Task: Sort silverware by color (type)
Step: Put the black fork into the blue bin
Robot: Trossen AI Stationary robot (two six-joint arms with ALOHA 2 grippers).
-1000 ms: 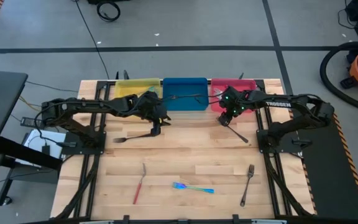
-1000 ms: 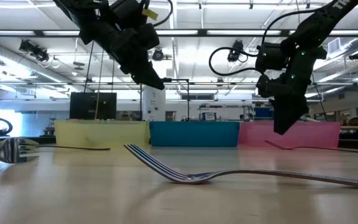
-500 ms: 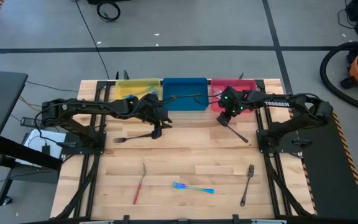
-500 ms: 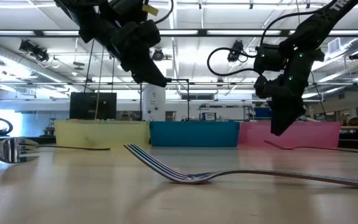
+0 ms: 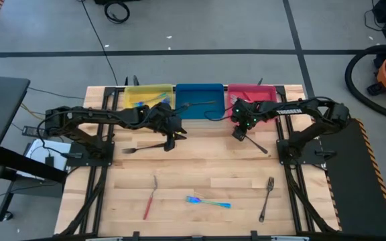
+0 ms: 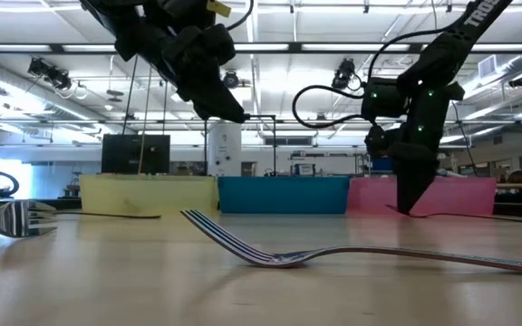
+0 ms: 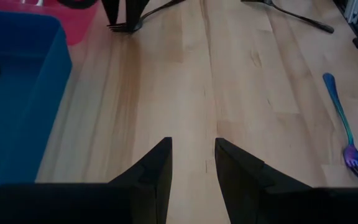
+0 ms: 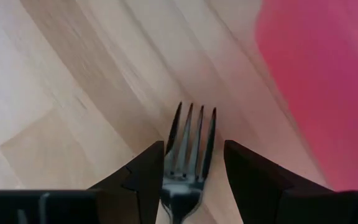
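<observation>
- My right gripper [image 5: 238,133] is down at the table just in front of the red tray [image 5: 268,93], its fingers [image 8: 143,176] parted and straddling the head of a dark fork [image 8: 188,146]. The tines point toward the tray; I cannot tell whether the fingers touch the fork.
- From above, that fork's handle [image 5: 258,144] trails off to the right and nearer side of the gripper, lying flat on the wood.
- My left gripper [image 5: 169,138] hangs over the table in front of the gap between the yellow tray [image 5: 134,93] and the blue tray [image 5: 200,95]. Its fingers [image 7: 154,171] stand slightly apart with only bare wood between them, nothing held.
- A second dark fork [image 5: 145,146] lies just left of the left gripper, tines toward the left.
- On the near part of the table I see a red-handled piece [image 5: 149,198] at the left, a blue-handled fork [image 5: 208,201] in the middle and a plain grey fork [image 5: 267,198] at the right, all well apart.
- A thin dark piece [image 5: 202,103] already lies in the blue tray; I cannot tell its type.
- The table-level camera has a grey fork [image 6: 352,254] right in front of it, tines curving up.
</observation>
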